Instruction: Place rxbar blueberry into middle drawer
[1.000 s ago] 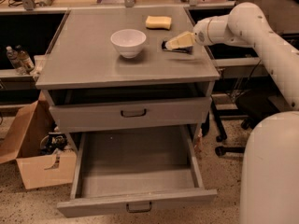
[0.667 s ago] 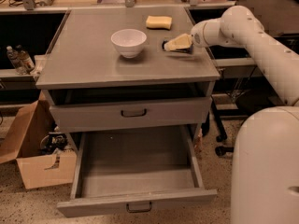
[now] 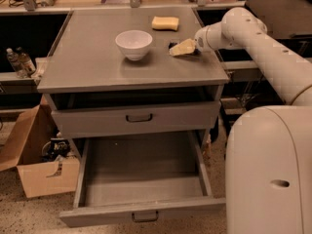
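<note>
My gripper [image 3: 182, 48] is low over the right part of the cabinet top, right of the white bowl [image 3: 133, 43] and in front of the yellow sponge [image 3: 165, 23]. A small dark piece, probably the rxbar blueberry [image 3: 172, 45], peeks out at the gripper's left tip; the rest of it is hidden. The middle drawer [image 3: 141, 213] is pulled open at the bottom of the cabinet, and its grey floor is bare.
A taller-fronted grey drawer [image 3: 138, 119] is shut above the open one, under an open slot. A cardboard box [image 3: 36, 172] stands on the floor at the left. My white arm [image 3: 263, 43] and base [image 3: 270, 174] fill the right side.
The gripper has shifted slightly left and down at the same spot on the cabinet top. The arm's elbow and base have come nearer at the right. Bowl, sponge and drawers have not moved.
</note>
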`<state>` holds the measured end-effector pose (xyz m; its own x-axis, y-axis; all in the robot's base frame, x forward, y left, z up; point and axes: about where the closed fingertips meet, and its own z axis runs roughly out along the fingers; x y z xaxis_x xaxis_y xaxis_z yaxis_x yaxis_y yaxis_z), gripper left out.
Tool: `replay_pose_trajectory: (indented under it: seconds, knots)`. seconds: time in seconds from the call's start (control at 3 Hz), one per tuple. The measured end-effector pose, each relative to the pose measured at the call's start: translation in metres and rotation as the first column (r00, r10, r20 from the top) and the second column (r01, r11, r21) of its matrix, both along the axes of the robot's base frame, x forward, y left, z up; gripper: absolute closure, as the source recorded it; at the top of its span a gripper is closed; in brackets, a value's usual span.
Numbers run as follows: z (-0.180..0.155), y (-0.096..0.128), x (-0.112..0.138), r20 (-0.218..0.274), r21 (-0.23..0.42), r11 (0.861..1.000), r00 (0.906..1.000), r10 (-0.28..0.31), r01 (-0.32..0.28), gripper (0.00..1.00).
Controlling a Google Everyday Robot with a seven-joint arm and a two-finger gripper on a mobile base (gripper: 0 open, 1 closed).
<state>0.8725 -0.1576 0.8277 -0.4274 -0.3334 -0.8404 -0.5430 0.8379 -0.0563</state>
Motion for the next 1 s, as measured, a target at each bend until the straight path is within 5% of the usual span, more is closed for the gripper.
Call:
replay_pose_trajectory:
  seconds: [0.67,1.0]
  knots:
    - [0.001,-0.002,-0.002,-0.017,0.005,1.0,0.9998,-0.014,0.014,0.72]
    - [0.014,-0.006,-0.007,0.017,0.007,1.0,0.9997,-0.02,0.019,0.94]
